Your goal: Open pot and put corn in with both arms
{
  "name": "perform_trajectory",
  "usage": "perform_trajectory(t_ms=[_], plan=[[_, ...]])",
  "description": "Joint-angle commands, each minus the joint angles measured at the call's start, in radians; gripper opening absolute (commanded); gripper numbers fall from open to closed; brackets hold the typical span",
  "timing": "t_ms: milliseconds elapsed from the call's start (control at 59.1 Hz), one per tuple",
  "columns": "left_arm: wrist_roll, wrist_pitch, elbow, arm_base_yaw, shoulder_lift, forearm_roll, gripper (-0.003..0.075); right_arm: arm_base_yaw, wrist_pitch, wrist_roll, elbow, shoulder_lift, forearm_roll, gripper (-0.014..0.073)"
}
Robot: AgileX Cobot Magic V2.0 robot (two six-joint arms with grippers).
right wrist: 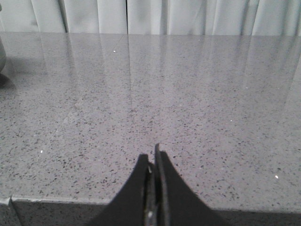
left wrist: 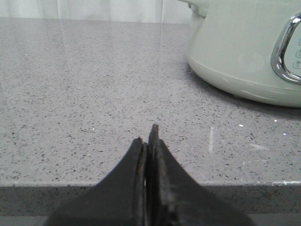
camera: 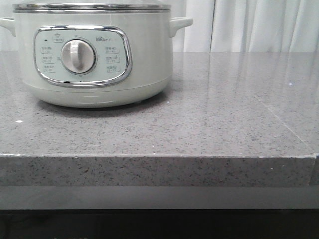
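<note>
While lidded, pot [camera: 94, 55] contents hidden.

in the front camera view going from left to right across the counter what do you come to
Large round pale grey-green electric cooker with its chrome-framed control panel and white dial → a bare stretch of speckled grey stone countertop. White curtains hang behind. No corn shows.

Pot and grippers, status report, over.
Left gripper shut, empty. Right gripper shut, empty. Pot lid on, untouched. Corn not in view. Nothing blocking.
</note>
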State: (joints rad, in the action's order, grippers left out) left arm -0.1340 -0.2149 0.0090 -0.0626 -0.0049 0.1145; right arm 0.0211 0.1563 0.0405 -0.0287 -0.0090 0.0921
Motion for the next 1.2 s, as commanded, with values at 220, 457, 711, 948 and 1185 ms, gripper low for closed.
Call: perform_trajectory(t_ms=[220,457,711,948,1185], plan=[[0.007,0.081,-0.003,0.001,-0.025,0.003,-0.0018,0.004,-0.038,0.0,0.003,-0.023,-0.01,-0.0068],[0.007,0.081,-0.003,0.001,-0.025,0.003,-0.0018,0.004,-0.038,0.0,0.003,-0.023,-0.01,-0.0068],[0.007,0.081,-0.003,0.001,-0.025,0.003,-0.0018,0.004,-0.038,0.0,0.003,-0.023,-0.01,-0.0068],[0.007,0.081,-0.003,0.001,-0.025,0.003,-0.0018,0.004,-0.038,0.0,0.003,-0.023,-0.01,-0.0068],[0.007,0.081,-0.003,0.001,-0.025,0.003,-0.0018,0.004,-0.038,0.0,0.003,-0.023,-0.01,-0.0068]])
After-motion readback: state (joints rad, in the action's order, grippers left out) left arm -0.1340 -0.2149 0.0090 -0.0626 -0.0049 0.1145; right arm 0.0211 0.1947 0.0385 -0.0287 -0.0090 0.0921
